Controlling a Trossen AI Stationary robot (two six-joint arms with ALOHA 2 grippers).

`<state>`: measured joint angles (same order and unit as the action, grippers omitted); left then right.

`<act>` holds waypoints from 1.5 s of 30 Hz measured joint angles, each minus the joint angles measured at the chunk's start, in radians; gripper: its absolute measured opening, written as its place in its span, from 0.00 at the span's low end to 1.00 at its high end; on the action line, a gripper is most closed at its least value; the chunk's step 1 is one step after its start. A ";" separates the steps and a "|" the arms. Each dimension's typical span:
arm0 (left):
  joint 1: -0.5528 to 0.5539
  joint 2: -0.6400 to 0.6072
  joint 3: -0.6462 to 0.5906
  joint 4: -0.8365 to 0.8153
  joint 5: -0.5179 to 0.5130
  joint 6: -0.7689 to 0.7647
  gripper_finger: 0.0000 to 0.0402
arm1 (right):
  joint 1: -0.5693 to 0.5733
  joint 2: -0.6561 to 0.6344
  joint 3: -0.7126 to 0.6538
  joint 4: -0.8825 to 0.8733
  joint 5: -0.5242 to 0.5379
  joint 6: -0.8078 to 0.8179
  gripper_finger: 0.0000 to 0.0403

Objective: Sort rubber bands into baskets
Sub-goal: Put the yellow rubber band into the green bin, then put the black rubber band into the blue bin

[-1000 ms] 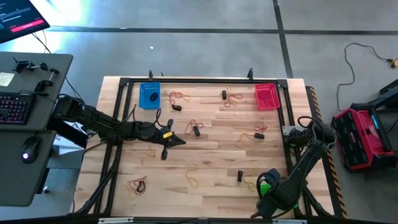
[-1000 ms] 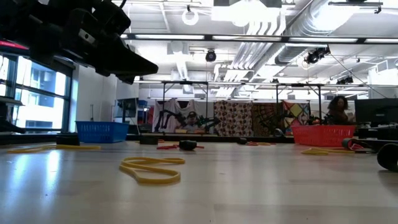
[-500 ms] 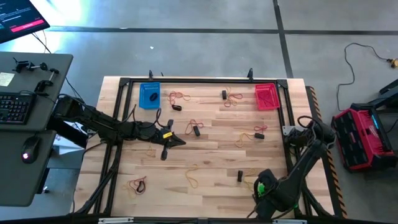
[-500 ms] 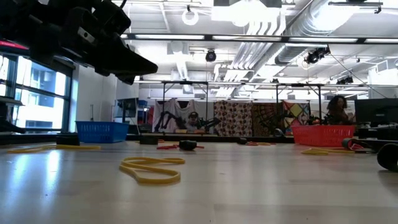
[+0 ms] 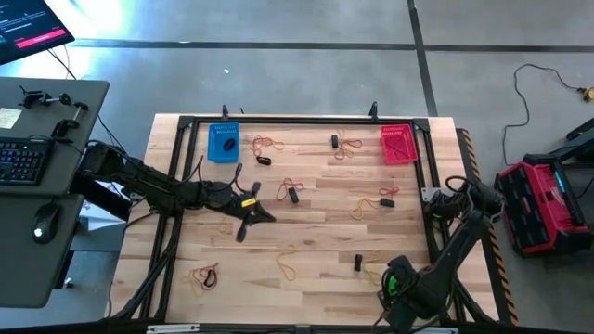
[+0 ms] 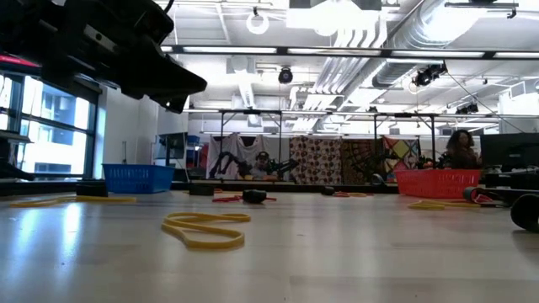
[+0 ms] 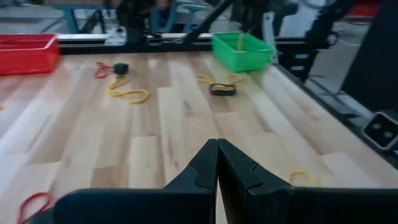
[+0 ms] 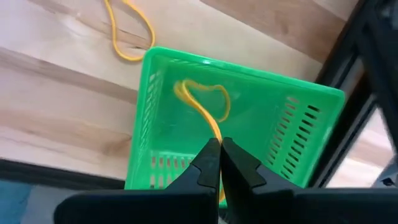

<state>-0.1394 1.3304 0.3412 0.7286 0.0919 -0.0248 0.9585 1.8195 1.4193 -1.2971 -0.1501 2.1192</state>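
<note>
Red, yellow and black rubber bands lie scattered over the wooden table, among them a yellow one (image 5: 290,264), which also shows in the low view (image 6: 206,229). The blue basket (image 5: 223,144) and the red basket (image 5: 399,144) stand at the far edge. The green basket (image 8: 249,124) stands at the near right corner (image 5: 396,278). My right gripper (image 8: 219,146) is above the green basket, shut on a yellow rubber band (image 8: 202,102). My left gripper (image 7: 217,149) is shut and empty above the table's left middle (image 5: 263,216). My right gripper pinches the yellow band's upper end (image 8: 215,132) between its two fingers, from above, pointing down. The band hangs below the fingers, and its looped lower part (image 8: 214,93) reaches down inside the green basket.
A black frame (image 5: 306,121) runs around the table's edges. A black band and a yellow band (image 5: 362,263) lie near the green basket, and red and black bands (image 5: 290,190) lie just beyond my left gripper. A red and black case (image 5: 543,204) stands on the floor to the right.
My left gripper has turned a little about its own axis and stays shut. My right gripper has kept shut on the yellow band and has shifted only slightly.
</note>
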 joint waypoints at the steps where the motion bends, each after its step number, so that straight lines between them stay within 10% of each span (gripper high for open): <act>1: 0.000 0.000 0.000 0.004 0.004 0.000 0.00 | 0.000 -0.002 -0.026 0.036 0.000 -0.004 0.00; 32: 0.000 0.000 0.001 -0.007 0.055 0.029 0.00 | 0.011 -0.127 -0.388 0.400 -0.066 0.039 0.00; 45: 0.000 0.000 0.001 -0.007 0.055 0.021 0.00 | 0.011 -0.127 -0.385 0.364 -0.156 -0.003 0.37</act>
<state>-0.1390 1.3304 0.3420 0.7219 0.1467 -0.0036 0.9695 1.6920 1.0348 -0.9333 -0.3065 2.1160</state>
